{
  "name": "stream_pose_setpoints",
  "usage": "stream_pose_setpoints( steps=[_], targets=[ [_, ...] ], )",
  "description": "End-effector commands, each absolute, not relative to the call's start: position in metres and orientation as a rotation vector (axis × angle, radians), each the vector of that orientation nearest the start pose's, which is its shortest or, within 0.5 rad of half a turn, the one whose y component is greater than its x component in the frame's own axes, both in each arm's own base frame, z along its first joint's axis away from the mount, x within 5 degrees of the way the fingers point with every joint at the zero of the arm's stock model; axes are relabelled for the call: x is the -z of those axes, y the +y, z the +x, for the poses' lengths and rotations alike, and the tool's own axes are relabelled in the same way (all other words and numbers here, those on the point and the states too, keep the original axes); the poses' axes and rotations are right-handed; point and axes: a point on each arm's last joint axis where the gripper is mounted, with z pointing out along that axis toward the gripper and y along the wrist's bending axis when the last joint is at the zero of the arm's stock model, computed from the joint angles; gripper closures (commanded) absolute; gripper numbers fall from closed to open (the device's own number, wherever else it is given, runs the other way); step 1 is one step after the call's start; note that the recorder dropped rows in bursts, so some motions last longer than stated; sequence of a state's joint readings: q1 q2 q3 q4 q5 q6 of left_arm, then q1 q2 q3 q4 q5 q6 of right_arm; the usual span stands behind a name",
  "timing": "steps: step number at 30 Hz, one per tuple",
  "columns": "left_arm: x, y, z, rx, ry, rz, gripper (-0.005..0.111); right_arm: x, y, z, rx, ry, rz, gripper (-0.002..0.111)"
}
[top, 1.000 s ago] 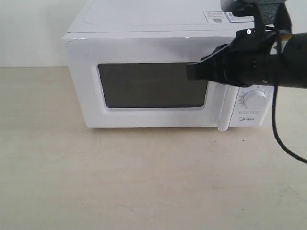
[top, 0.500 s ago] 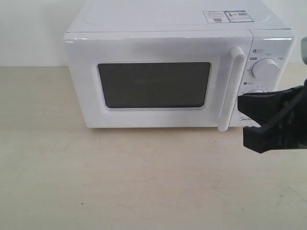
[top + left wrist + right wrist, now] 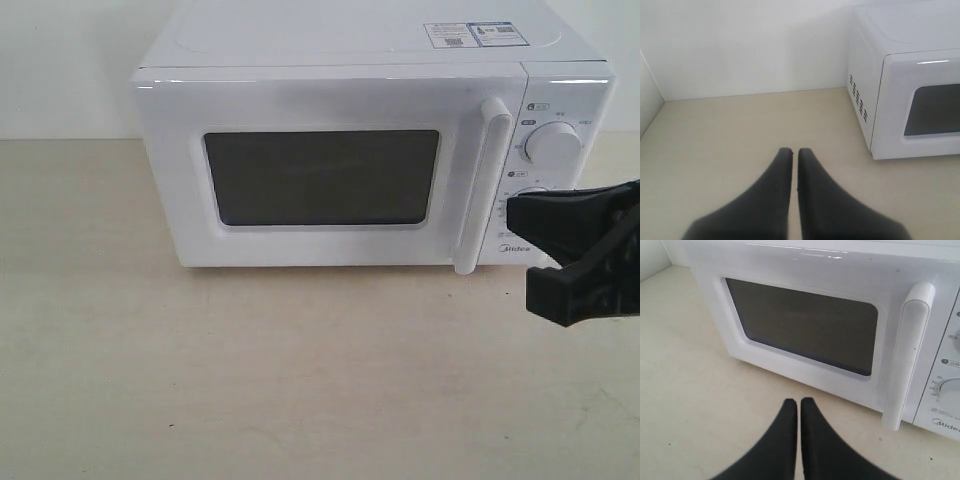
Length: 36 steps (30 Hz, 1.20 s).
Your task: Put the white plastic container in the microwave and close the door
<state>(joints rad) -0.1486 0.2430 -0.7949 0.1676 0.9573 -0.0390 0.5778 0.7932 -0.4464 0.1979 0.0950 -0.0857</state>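
The white Midea microwave [image 3: 330, 40] stands at the back of the table. Its door [image 3: 300, 100] is closed, with a dark mesh window [image 3: 320, 177] and a vertical bar handle [image 3: 483, 185]. The white plastic container is out of view, and nothing shows through the window. My right gripper [image 3: 522, 252] hangs at the right, in front of the knob panel [image 3: 553, 143], apart from the handle. In the right wrist view the gripper [image 3: 800, 401] is shut and empty, facing the door [image 3: 805, 270]. My left gripper [image 3: 791, 150] is shut and empty, off to the left of the microwave [image 3: 900, 40].
A beige tabletop [image 3: 250, 370] stretches in front of the microwave. A white wall [image 3: 740, 45] runs behind the table and along its left side. A second knob [image 3: 952, 392] sits low on the panel near the handle [image 3: 907, 355].
The right arm has drawn back from the door's upper right, moving out to the right, so the handle and knobs show. The door has stayed closed.
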Motion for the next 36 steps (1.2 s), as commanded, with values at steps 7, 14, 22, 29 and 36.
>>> stream_pose_setpoints(
  steps=[7,14,22,29,36],
  targets=[
    [-0.366,0.012,0.01,-0.071,1.875,0.095,0.102,-0.276,0.09,0.135,-0.474,1.893,-0.469,0.108],
    [-0.366,0.012,0.01,-0.071,1.875,0.095,0.102,-0.277,0.09,0.135,-0.473,1.89,-0.47,0.108],
    [-0.366,0.012,0.01,-0.071,1.875,0.095,0.102,-0.298,0.059,0.119,-0.38,1.768,-0.364,0.108],
    [-0.366,0.012,0.01,-0.071,1.875,0.095,0.102,-0.308,0.013,0.088,-0.158,1.701,-0.061,0.108],
    [-0.366,0.012,0.01,-0.071,1.875,0.095,0.102,-0.268,0.008,0.063,-0.127,1.659,-0.03,0.108]
  ],
)
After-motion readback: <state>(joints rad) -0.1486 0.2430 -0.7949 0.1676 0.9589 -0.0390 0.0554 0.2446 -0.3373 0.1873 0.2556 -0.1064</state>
